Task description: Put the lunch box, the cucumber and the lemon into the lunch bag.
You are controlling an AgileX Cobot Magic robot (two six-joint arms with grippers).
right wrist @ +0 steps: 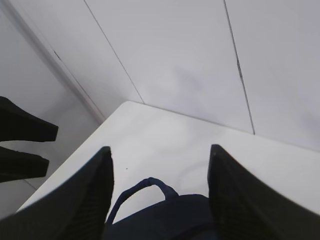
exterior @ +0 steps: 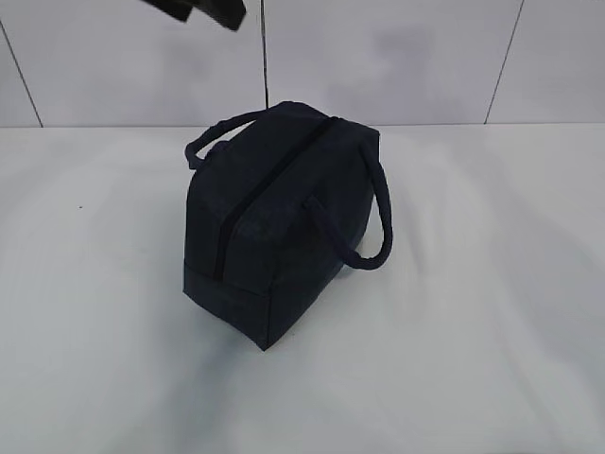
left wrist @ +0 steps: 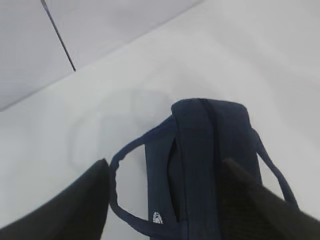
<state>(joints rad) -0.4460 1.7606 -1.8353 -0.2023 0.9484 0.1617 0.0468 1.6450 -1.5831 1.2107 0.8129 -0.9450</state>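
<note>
The dark navy lunch bag (exterior: pixel 284 218) stands on the white table (exterior: pixel 473 331), its two loop handles hanging to the sides. Its top zipper line (exterior: pixel 269 184) looks closed. In the left wrist view the bag (left wrist: pixel 210 150) lies below my left gripper (left wrist: pixel 165 161), which is open and empty above it; the white logo (left wrist: pixel 157 217) shows on its side. My right gripper (right wrist: pixel 161 148) is open and empty, above the bag (right wrist: pixel 170 220) and one handle (right wrist: pixel 145 187). The lunch box, cucumber and lemon are out of view.
A dark part of my left arm (exterior: pixel 203 11) hangs at the top edge of the exterior view. A white tiled wall (exterior: pixel 397 57) rises behind the table. The table's far corner (right wrist: pixel 127 105) shows in the right wrist view, with dark gripper fingers (right wrist: pixel 25 145) at the left edge.
</note>
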